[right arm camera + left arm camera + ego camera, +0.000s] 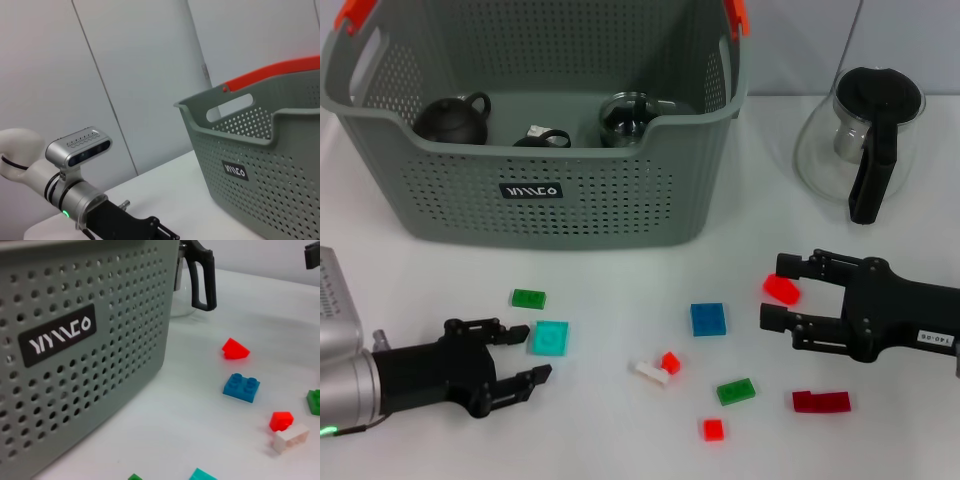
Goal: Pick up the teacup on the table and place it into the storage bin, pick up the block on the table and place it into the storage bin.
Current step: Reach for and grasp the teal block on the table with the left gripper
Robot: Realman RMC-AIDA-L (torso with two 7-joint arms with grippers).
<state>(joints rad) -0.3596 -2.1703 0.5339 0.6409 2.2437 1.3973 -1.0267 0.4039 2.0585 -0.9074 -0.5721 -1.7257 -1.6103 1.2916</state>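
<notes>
A white tabletop (620, 290) strewn with small blocks carries the storage bin (535, 190) at upper left of the head view. Left gripper (525, 358), lower left, and right gripper (775, 295), right, have their fingers open, empty. Pale wall panels (140, 75) stand behind.

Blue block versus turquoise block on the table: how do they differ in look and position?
The blue block is darker, lying near the table's middle with no gripper beside it; the turquoise block is paler and sits right at the open left gripper. The blue block is nearer the right gripper, though apart from it. Both are squarish, lie flat, outside the storage bin.
</notes>
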